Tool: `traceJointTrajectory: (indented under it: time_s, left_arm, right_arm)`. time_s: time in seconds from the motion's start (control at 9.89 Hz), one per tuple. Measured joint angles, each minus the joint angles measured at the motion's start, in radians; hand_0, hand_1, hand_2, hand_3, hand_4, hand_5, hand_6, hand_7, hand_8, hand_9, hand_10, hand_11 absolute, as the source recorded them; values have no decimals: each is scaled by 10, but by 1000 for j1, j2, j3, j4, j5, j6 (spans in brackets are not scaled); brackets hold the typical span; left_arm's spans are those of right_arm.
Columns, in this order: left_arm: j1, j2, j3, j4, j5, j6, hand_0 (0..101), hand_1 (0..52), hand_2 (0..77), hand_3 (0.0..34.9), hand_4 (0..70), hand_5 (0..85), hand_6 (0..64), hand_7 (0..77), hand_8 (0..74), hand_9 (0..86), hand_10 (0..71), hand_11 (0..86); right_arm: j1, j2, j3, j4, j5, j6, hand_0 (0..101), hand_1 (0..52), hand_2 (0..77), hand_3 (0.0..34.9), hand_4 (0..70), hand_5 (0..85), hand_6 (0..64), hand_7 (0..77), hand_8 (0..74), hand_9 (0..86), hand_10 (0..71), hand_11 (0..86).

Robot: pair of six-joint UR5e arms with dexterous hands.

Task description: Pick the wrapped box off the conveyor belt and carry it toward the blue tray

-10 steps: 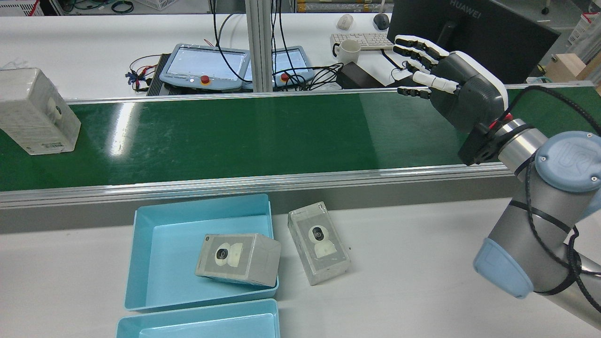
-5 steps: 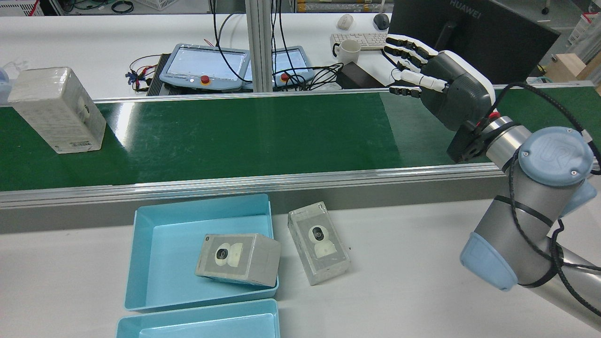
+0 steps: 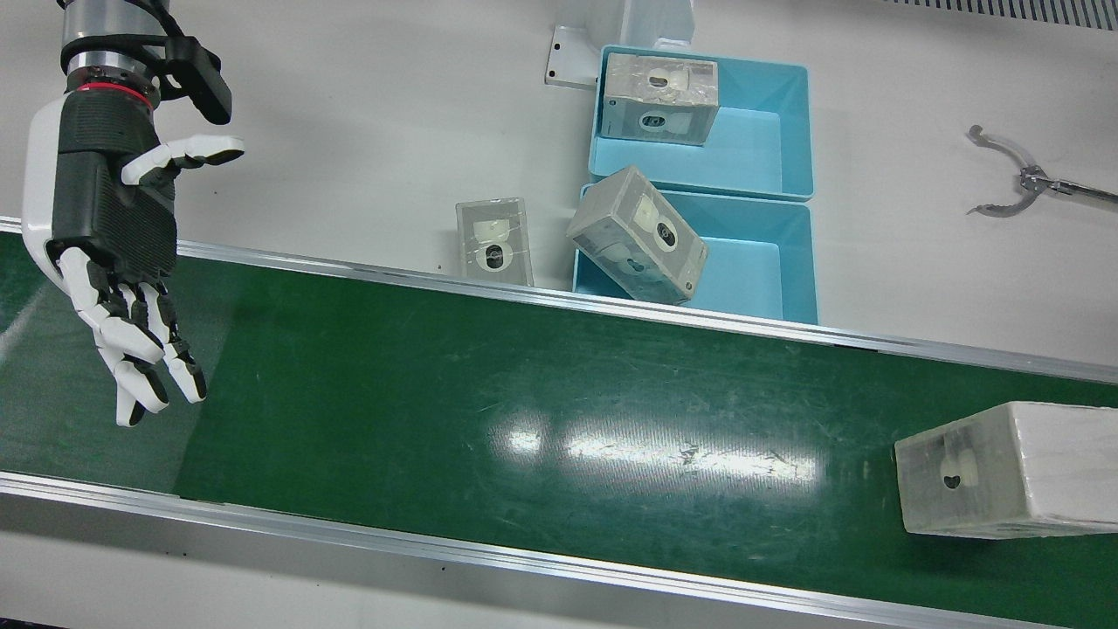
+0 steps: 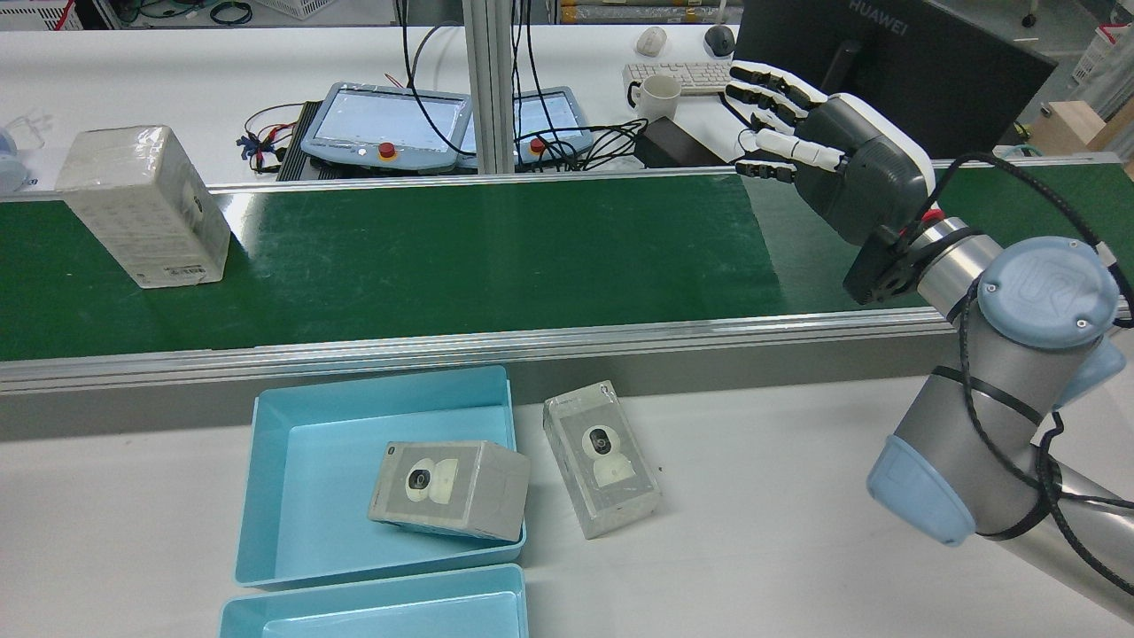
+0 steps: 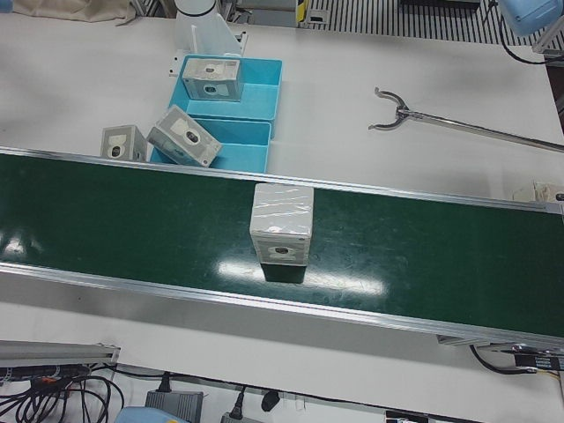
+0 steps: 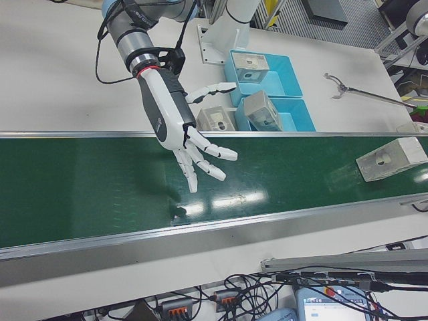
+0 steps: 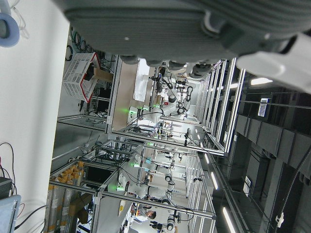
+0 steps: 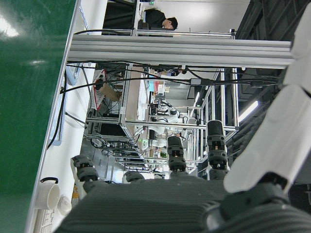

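One readable word shows from here: "HUAWEI" on the back of the monitor (image 4: 895,62) beyond the conveyor belt (image 4: 496,257). The wrapped box (image 4: 146,208) stands upright on the belt near its left end in the rear view, with fine print on its side that I cannot read and a camera picture on its face. Since a second ago it has ridden inward along the belt, away from that end. My right hand (image 4: 833,151) hangs over the belt's far rail at the opposite end, fingers (image 3: 144,349) spread and holding nothing; it has shifted only slightly. The left hand (image 7: 194,29) shows only as a grey palm at its own camera's edge, so I cannot tell how its fingers sit. On the table, the blue tray (image 4: 301,443) lies beside the belt's near rail with one wrapped box (image 4: 447,487) leaning on its right rim, and another box (image 4: 602,456) lies just beside it.
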Motion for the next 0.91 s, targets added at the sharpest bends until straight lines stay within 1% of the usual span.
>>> traceJointTrajectory:
  time_s: [0.3, 0.4, 0.51, 0.61, 0.71, 0.81, 0.91]
  left_arm:
    - [0, 0, 0, 0, 0, 0, 0, 0, 11, 0, 0, 5, 0, 5, 0, 0, 0, 0]
    - [0, 0, 0, 0, 0, 0, 0, 0, 11, 0, 0, 5, 0, 5, 0, 0, 0, 0]
    - [0, 0, 0, 0, 0, 0, 0, 0, 5, 0, 0, 5, 0, 5, 5, 5, 0, 0]
    - [0, 0, 0, 0, 0, 0, 0, 0, 5, 0, 0, 5, 0, 5, 5, 5, 0, 0]
    - [0, 0, 0, 0, 0, 0, 0, 0, 11, 0, 0, 5, 0, 5, 5, 0, 0, 0]
    - [0, 0, 0, 0, 0, 0, 0, 0, 11, 0, 0, 5, 0, 5, 5, 0, 0, 0]
    - [0, 0, 0, 0, 0, 0, 0, 0, 11, 0, 0, 5, 0, 5, 5, 0, 0, 0]
  right_arm:
    - [0, 1, -6, 0, 0, 0, 379, 71, 136, 302, 153, 196, 0, 153, 0, 16, 65, 93]
    - [0, 2, -7, 0, 0, 0, 379, 71, 136, 303, 153, 185, 0, 158, 0, 16, 65, 93]
    - [1, 2, -10, 0, 0, 0, 378, 71, 136, 303, 131, 185, 0, 153, 0, 16, 65, 93]
    - [3, 3, -14, 0, 0, 0, 378, 71, 136, 303, 131, 185, 0, 153, 0, 16, 65, 93]
    - [5, 8, -22, 0, 0, 0, 378, 71, 136, 303, 147, 185, 0, 153, 0, 16, 65, 93]
    - [6, 17, -31, 0, 0, 1, 381, 71, 136, 311, 147, 185, 0, 153, 0, 16, 65, 93]
    - [6, 28, -42, 0, 0, 1, 382, 71, 136, 308, 147, 185, 0, 153, 0, 16, 65, 93]
